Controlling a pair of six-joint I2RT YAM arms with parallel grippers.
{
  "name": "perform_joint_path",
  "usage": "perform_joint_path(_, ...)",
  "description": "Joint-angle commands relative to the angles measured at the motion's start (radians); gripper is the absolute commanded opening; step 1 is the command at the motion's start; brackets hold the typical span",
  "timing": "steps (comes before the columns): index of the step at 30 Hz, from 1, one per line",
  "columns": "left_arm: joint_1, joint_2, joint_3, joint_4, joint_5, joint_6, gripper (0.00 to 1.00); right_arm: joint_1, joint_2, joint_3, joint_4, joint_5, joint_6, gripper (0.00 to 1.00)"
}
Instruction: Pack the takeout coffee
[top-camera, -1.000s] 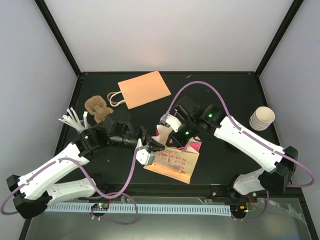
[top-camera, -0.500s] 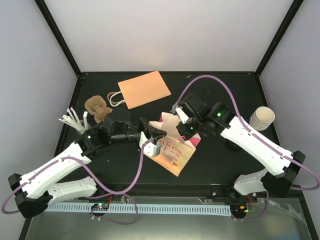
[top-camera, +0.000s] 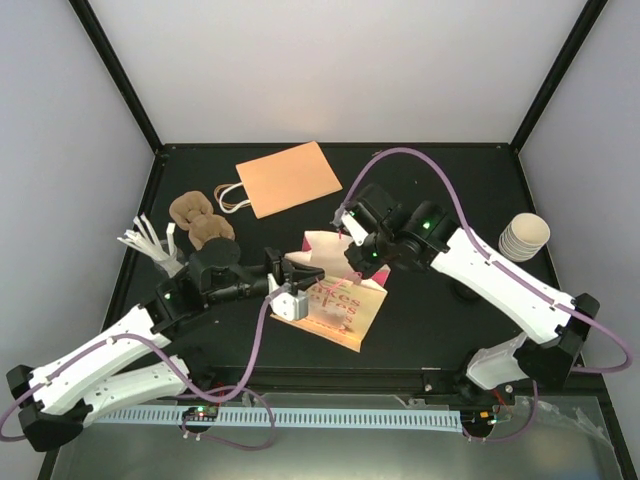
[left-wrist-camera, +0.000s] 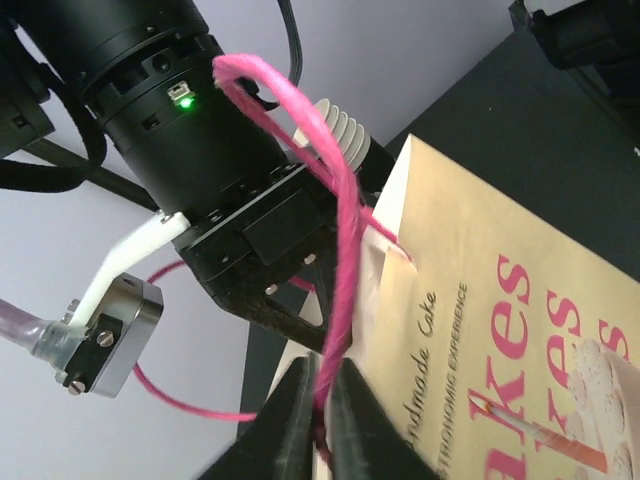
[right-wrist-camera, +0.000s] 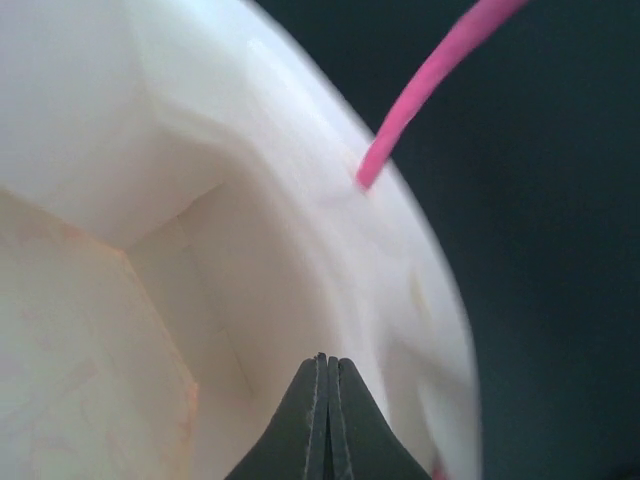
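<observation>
Though blurred inside the paper bag (top-camera: 352, 308), right fingers (right-wrist-camera: 303, 425) pressed together; left fingers (left-wrist-camera: 288, 425) tight on its pink handle (left-wrist-camera: 341, 230).

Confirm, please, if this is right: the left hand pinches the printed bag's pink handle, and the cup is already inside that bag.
No: the left hand pinches the printed bag's pink handle, but the cup stands outside it, near the table's right edge, as the top view shows.
</observation>
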Motion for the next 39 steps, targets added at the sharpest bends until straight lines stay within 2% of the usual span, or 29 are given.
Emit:
perform_joint_path(1,-0.01,-0.053,-0.023,-0.01,0.026,-0.077,0.13,0.055,0.006,0.017,0.006,-0.097,-0.043,0.01)
perform_joint_path(2,-0.01,-0.067,-0.025,-0.017,0.032,-0.09,0.22,0.063,0.01,0.022,0.001,-0.101,-0.043,0.01)
perform_joint_path(4,-0.01,-0.087,-0.02,-0.039,0.062,-0.114,0.47,0.075,0.016,0.027,-0.004,-0.107,-0.04,0.01)
perform_joint_path(6,-0.01,-0.111,-0.008,-0.059,0.091,-0.16,0.67,0.083,0.022,0.028,-0.008,-0.111,-0.036,0.01)
perform_joint_path(9,-0.01,-0.146,0.017,-0.075,0.117,-0.281,0.9,0.091,0.026,0.029,-0.017,-0.115,-0.033,0.01)
perform_joint_path(11,-0.01,-0.163,0.033,-0.078,0.111,-0.387,0.98,0.098,0.029,0.029,-0.023,-0.119,-0.033,0.01)
perform_joint_path(16,-0.01,-0.186,0.1,-0.18,0.124,-0.604,0.99,0.115,0.033,0.023,-0.029,-0.118,-0.03,0.01)
perform_joint_path(21,-0.01,-0.22,0.194,-0.255,0.057,-0.917,0.99,0.117,0.032,0.017,-0.023,-0.122,-0.032,0.01)
perform_joint_path(25,-0.01,-0.183,0.383,-0.431,-0.181,-1.12,0.99,0.12,0.038,0.024,-0.026,-0.121,-0.034,0.01)
perform_joint_path(27,-0.007,-0.135,0.472,-0.539,-0.252,-1.184,0.99,0.123,0.035,0.024,-0.026,-0.121,-0.035,0.01)
perform_joint_path(32,0.012,0.063,0.651,-0.851,-0.388,-1.318,0.99,0.134,0.032,0.025,-0.029,-0.113,-0.035,0.01)
perform_joint_path(36,0.055,0.129,0.655,-0.904,-0.397,-1.304,0.99,0.149,0.029,0.038,-0.03,-0.11,-0.029,0.01)
perform_joint_path(39,0.166,0.158,0.661,-0.908,-0.315,-1.256,0.99,0.167,0.028,0.05,-0.03,-0.115,-0.024,0.01)
